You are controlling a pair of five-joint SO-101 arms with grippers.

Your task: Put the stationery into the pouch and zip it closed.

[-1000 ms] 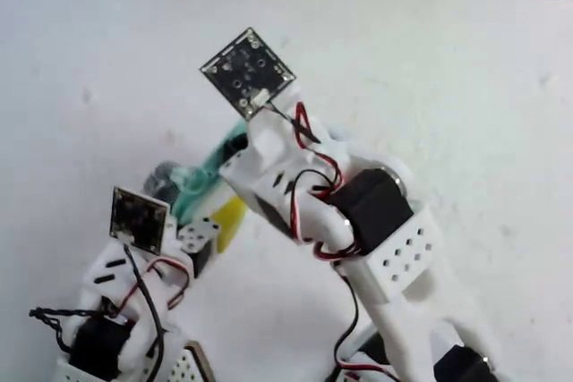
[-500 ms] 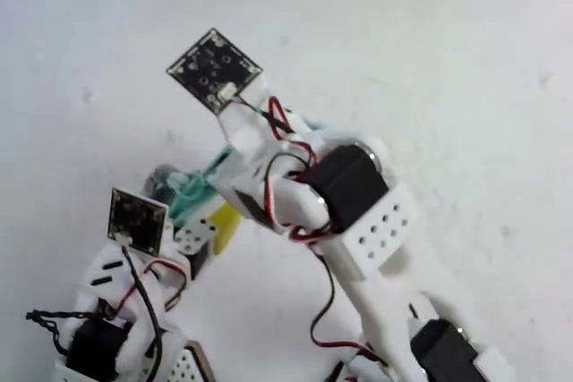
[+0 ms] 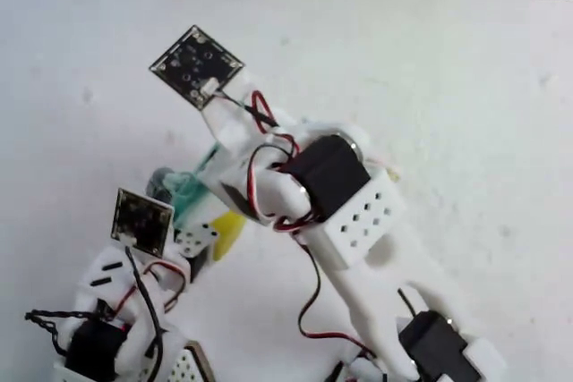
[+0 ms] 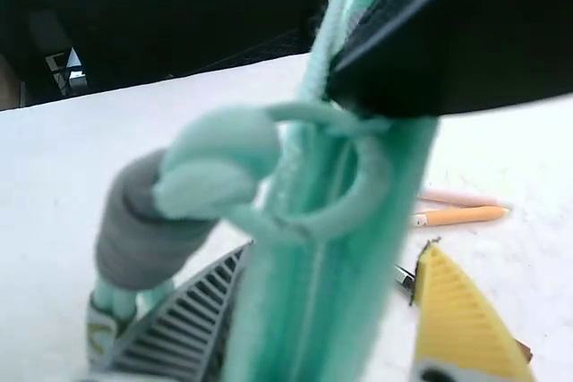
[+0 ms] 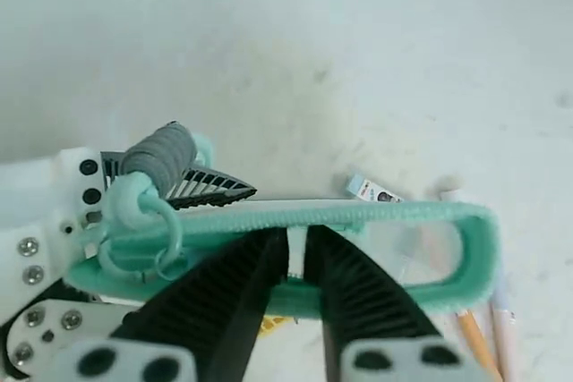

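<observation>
The pouch [image 5: 403,214] was held on edge over the table [image 3: 448,87]. One end was clamped in the left gripper [image 4: 336,257], between its ridged black finger and its yellow one. The right gripper [image 5: 296,237] was slightly open over the pouch's opening, near the middle. A grey charm [image 5: 159,151] was hung from a ring at the left gripper's end. Two pencils [image 5: 474,335] were seen lying on the table by the pouch's other end, outside it.

CHANGE | right arm [image 3: 349,221] swung left | its gripper [image 5: 297,237] carried leftward over pouch [image 5: 394,214]
</observation>
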